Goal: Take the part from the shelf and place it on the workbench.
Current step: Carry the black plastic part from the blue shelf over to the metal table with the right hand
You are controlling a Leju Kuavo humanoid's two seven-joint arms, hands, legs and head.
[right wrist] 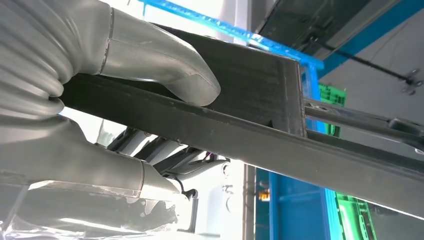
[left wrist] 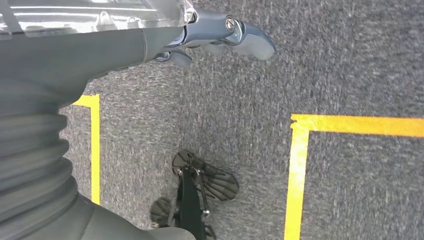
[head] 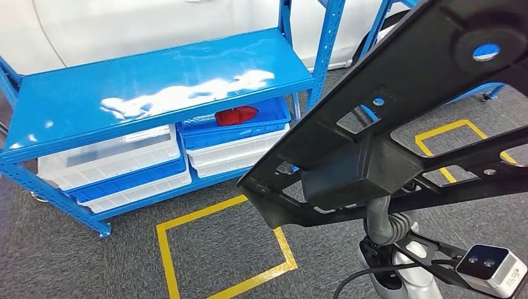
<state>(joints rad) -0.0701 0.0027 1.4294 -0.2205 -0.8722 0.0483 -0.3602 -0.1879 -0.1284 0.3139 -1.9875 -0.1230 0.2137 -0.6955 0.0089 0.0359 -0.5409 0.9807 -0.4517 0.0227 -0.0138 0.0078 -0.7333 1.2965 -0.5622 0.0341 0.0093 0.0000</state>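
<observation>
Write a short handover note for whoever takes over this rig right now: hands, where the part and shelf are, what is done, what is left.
Right hand: grips the black part, thumb pressed on its upper face, holding it raised in front of the head camera.
Left hand: holds nothing, hanging over the grey carpet, fingers slightly curled.
Blue shelf: ahead and to the left; its top level is bare, bins sit below.
Done: the part is off the shelf.
Left: carry it to the workbench and set it down.

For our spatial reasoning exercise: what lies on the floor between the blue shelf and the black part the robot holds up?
In the head view, grey carpet with a yellow tape square lies between the blue shelf and the black part.
</observation>
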